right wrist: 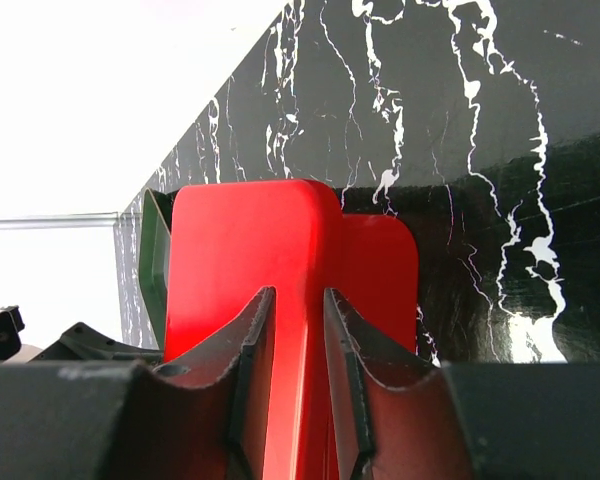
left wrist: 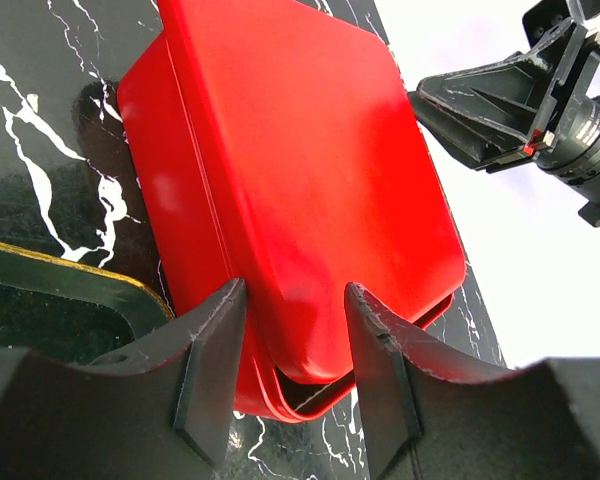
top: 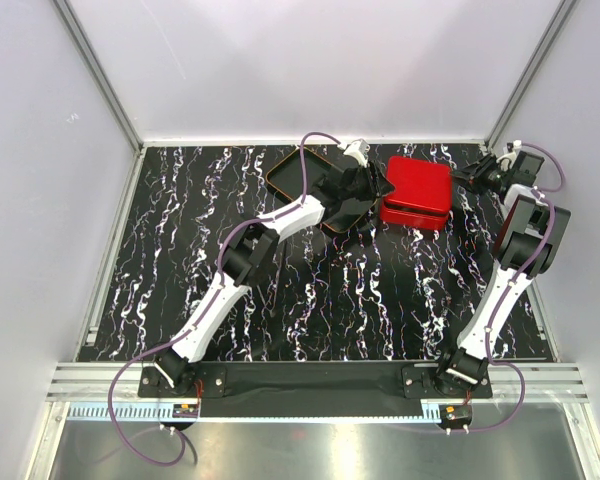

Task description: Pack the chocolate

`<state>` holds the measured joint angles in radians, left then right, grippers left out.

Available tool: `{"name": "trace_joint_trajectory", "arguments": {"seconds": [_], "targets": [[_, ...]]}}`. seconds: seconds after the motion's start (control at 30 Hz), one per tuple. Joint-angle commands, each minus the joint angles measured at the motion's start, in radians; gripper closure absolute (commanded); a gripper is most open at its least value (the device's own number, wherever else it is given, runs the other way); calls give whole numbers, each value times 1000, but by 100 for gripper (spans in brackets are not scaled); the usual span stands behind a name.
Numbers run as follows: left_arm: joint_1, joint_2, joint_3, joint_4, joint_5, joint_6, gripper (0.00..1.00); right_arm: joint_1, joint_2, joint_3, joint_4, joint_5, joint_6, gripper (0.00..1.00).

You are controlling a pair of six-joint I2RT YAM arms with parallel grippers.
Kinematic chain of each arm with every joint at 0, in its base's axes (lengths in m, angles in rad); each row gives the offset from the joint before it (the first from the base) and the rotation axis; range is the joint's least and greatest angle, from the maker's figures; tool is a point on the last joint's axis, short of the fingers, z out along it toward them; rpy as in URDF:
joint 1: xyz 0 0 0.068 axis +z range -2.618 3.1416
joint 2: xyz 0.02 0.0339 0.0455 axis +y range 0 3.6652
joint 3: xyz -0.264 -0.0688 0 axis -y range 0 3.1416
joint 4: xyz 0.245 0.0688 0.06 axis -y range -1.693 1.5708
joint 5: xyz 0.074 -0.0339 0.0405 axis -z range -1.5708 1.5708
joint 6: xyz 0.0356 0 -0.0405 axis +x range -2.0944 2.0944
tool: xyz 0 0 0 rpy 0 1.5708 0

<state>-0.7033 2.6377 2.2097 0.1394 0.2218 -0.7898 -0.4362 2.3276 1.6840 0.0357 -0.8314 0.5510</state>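
Note:
No chocolate shows in any view. The red lid (top: 420, 183) lies a little askew on the red box (left wrist: 145, 170) at the back of the table. My left gripper (top: 374, 192) is open at the box's left side, and its fingers straddle one corner of the lid (left wrist: 300, 150). My right gripper (top: 467, 177) is at the box's right edge. Its fingers are close together with the edge of the lid (right wrist: 240, 250) running between them, and the box (right wrist: 385, 280) shows beneath. The right gripper also shows in the left wrist view (left wrist: 425, 98).
The black oblong tray with an orange rim (top: 285, 175) stands left of the box, partly under my left arm; its rim shows in the left wrist view (left wrist: 80, 268). White walls close off the back and both sides.

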Motion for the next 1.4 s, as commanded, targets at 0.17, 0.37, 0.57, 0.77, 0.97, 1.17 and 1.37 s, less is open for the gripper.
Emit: {"name": "trace_joint_trajectory", "arguments": {"seconds": [0.17, 0.37, 0.57, 0.77, 0.97, 1.17, 1.37], "targets": [[-5, -120, -4, 46, 37, 29, 51, -10, -53, -7, 20, -48, 32, 66], [-5, -130, -21, 40, 33, 32, 51, -12, -59, -6, 10, -55, 32, 66], [-5, -131, -16, 39, 37, 46, 55, -13, -62, -7, 21, -66, 24, 66], [-5, -136, -13, 39, 42, 50, 57, -13, -63, -9, 44, -83, 39, 67], [-7, -131, -15, 39, 39, 55, 60, -13, -63, -7, 35, -87, 35, 67], [-5, -124, -13, 42, 40, 54, 64, -13, -43, 29, -109, -84, -2, 67], [-5, -119, -13, 49, 45, 49, 67, -13, -36, 49, -194, -97, -14, 67]]}}
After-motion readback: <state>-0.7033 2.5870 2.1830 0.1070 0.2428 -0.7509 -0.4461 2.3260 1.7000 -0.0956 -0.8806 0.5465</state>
